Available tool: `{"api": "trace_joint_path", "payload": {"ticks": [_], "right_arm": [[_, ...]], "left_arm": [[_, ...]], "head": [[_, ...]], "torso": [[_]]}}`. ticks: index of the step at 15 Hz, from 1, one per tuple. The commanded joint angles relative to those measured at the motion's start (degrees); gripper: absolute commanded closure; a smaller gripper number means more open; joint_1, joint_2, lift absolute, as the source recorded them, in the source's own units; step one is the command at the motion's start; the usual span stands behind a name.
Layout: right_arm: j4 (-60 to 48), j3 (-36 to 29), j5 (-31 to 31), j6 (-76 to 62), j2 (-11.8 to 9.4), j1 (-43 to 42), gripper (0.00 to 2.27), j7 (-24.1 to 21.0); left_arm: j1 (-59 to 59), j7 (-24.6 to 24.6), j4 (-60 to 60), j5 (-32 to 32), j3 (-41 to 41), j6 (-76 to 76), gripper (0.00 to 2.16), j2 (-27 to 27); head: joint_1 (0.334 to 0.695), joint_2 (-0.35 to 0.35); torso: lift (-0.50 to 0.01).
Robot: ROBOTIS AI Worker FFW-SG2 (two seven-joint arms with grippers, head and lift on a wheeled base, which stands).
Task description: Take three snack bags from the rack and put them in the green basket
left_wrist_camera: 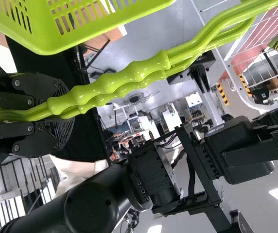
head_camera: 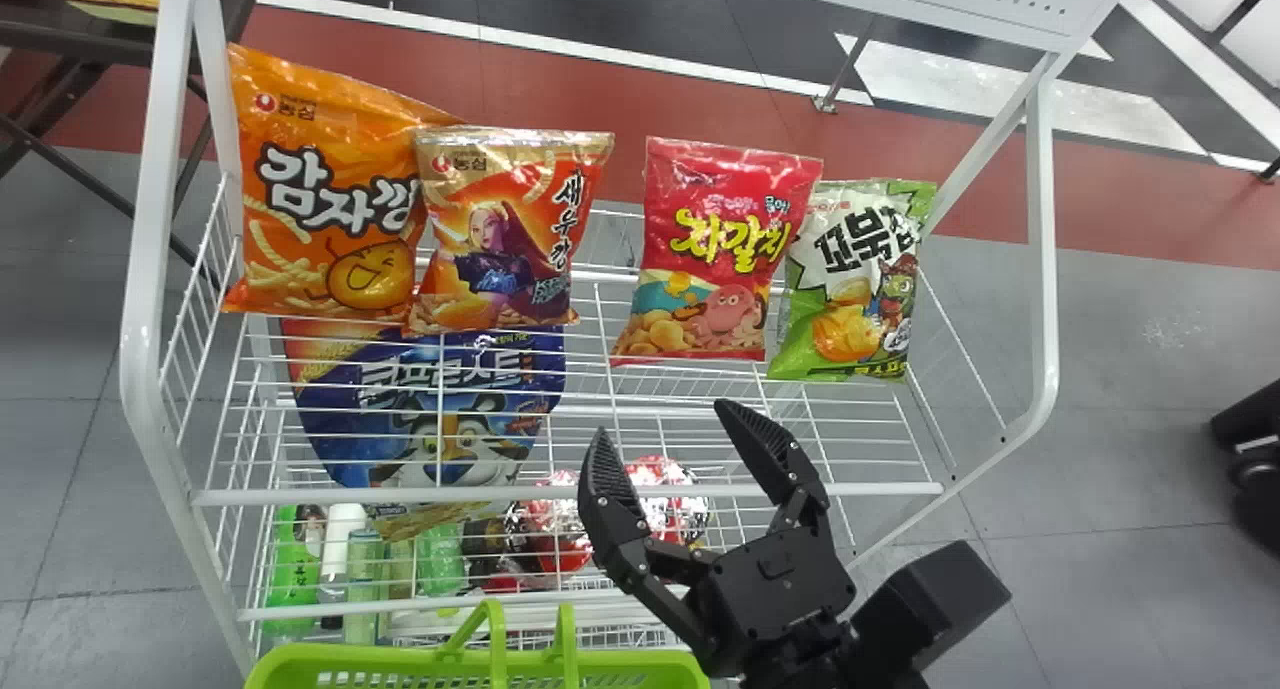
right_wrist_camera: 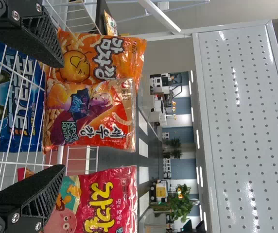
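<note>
Four printed snack bags stand upright in a row on the white wire rack (head_camera: 140, 269): an orange pillow-shaped bag (head_camera: 320, 189) at far left, a gold-topped orange-red bag (head_camera: 495, 234) beside it, a glossy red bag (head_camera: 715, 249) across a gap, and a green-and-white bag (head_camera: 850, 279) at the right end. The black two-finger right gripper (head_camera: 662, 419) is at the near side of the row, its fingers spread apart with nothing between them. The black left gripper (left_wrist_camera: 70, 109) is clamped on the paired green plastic handles (left_wrist_camera: 110, 85) of the bright green slotted basket (head_camera: 360, 659), which is at the near left, in front of the rack. Step in hand, as judged: approach for a pick. The gold-topped bag is the probable target, since it lies between the spread fingers in the right wrist view. Next move: advance the right gripper with one finger on each side of that bag, avoid catching the adjoining orange bag, close, lift clear of the wires, then transfer to the basket. The number of bags already inside the basket cannot be determined.
</note>
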Motion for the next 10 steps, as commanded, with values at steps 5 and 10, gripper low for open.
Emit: {"api": "trace_joint_path", "payload": {"ticks": [5, 10], "right_arm": [[0.28, -0.04, 0.00, -1.42, 0.00, -0.16, 0.07, 0.00], [1.34, -0.04, 0.00, -2.12, 0.09, -0.60, 0.07, -0.09]], "left_arm": [[-0.02, -0.58, 0.63, 0.40, 0.32, -0.31, 1.81, -0.17], [-0.02, -0.58, 0.63, 0.40, 0.32, -0.49, 1.82, -0.17]], "head": [[0.695, -0.350], [0.695, -0.350]], "torso": [[-0.006], [-0.006]]}}
